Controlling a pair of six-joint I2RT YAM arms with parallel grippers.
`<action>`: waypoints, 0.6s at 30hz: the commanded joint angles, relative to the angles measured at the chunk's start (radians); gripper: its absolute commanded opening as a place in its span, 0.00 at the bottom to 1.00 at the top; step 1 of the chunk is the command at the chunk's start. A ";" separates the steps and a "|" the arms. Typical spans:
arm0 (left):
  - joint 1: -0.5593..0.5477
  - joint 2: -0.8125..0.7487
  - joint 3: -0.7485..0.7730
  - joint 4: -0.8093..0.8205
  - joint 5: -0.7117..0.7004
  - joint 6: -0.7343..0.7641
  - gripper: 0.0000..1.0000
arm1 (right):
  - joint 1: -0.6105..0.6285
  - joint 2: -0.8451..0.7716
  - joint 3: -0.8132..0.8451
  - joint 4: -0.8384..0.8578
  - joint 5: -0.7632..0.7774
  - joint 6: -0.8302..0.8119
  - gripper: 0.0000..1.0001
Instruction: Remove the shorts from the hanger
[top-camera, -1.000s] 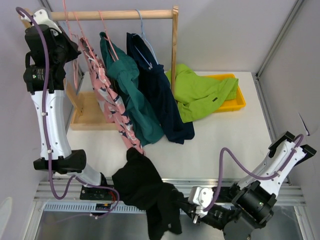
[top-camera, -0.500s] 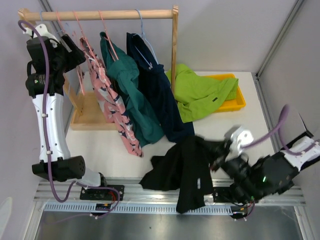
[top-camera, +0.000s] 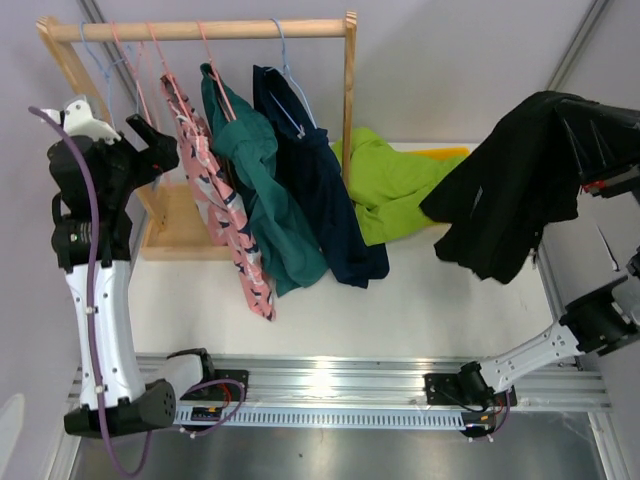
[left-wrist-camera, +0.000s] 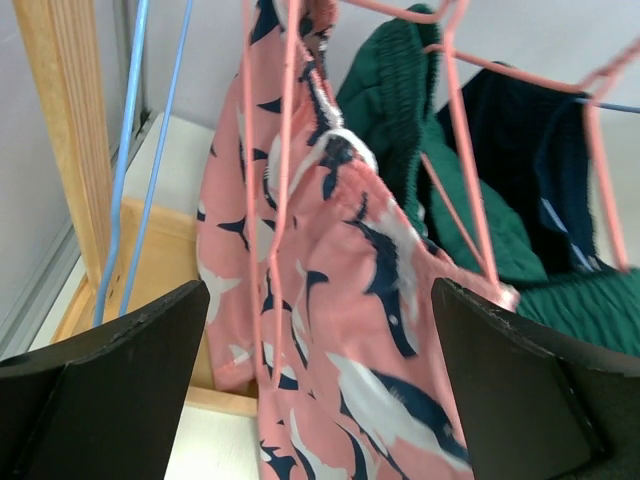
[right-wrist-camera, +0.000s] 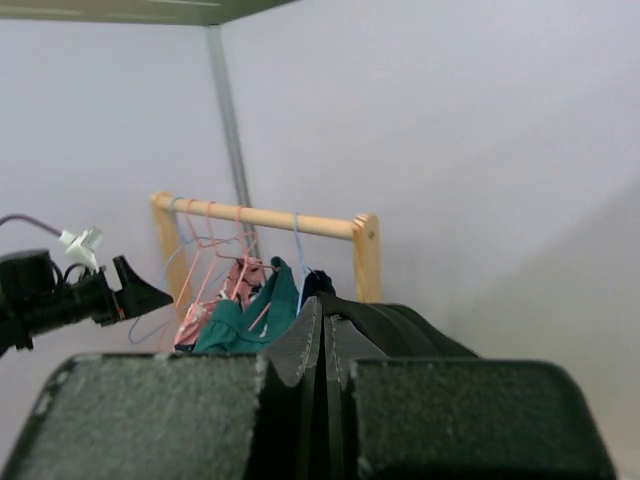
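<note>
The black shorts (top-camera: 510, 185) are held high over the right side of the surface (top-camera: 400, 305), well apart from the rack (top-camera: 200, 30), and are pinched in the closed right tool (right-wrist-camera: 323, 335). From above, that tool is mostly hidden behind the cloth; in its wrist view only a dark fold is seen between the pressed fingers. The left tool (left-wrist-camera: 320, 300) is spread wide open near the pink shorts (left-wrist-camera: 350, 300), with nothing gripped. A bare blue hanger (left-wrist-camera: 128, 150) is cut off at the top.
</note>
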 joint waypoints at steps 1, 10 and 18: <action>0.007 -0.056 -0.042 0.088 0.064 -0.004 0.99 | 0.217 0.031 0.083 -0.011 -0.015 -0.371 0.00; 0.003 -0.103 -0.108 0.094 0.085 0.013 0.99 | 0.573 0.017 0.021 0.924 0.050 -1.293 0.00; -0.001 -0.122 -0.166 0.132 0.102 0.002 0.99 | 0.317 0.254 -0.020 1.228 0.011 -1.389 0.00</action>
